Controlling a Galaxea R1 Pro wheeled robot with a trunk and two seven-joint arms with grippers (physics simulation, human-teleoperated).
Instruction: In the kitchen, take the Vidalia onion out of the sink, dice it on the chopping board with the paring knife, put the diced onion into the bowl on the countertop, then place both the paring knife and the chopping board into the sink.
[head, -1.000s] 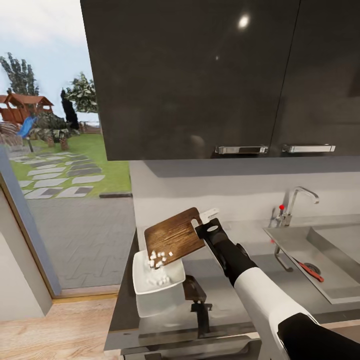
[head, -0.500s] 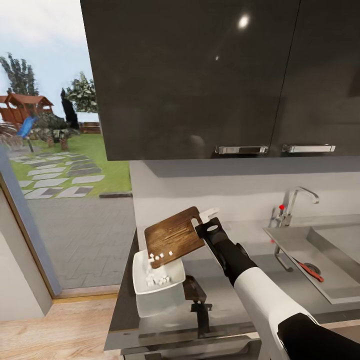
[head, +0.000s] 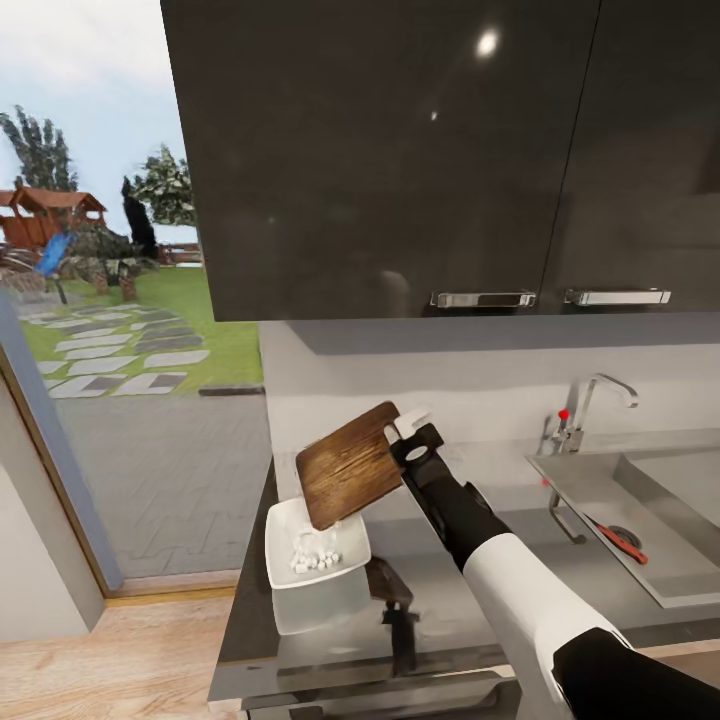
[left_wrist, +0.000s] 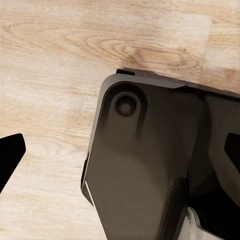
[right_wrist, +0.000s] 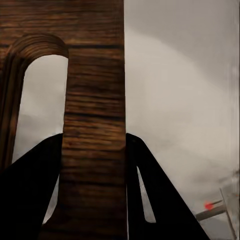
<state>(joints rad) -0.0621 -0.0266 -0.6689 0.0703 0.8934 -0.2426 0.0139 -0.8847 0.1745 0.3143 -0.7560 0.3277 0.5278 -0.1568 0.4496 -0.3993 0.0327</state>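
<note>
Dicing looks done from where I sit: my right hand is clamped on the handle end of the brown wooden chopping board, tipped steeply over the shallow white squarish bowl at the left end of the grey glossy worktop. The tiny white cubes of diced onion lie in the bowl, and I see none on the board's face. In the right wrist view both fingers straddle the board's edge beside its handle slot.

To finish well, I'd level the board before swinging it, keep the grip firm near the slot, carry it right to the grey steel sink, and lower it flat, clear of the chrome gooseneck tap. The red-handled paring knife already lies in the basin near the drain, so I'd avoid dropping the board onto it.

My left hand hangs unclenched over pale wood floor, holding nothing.
</note>
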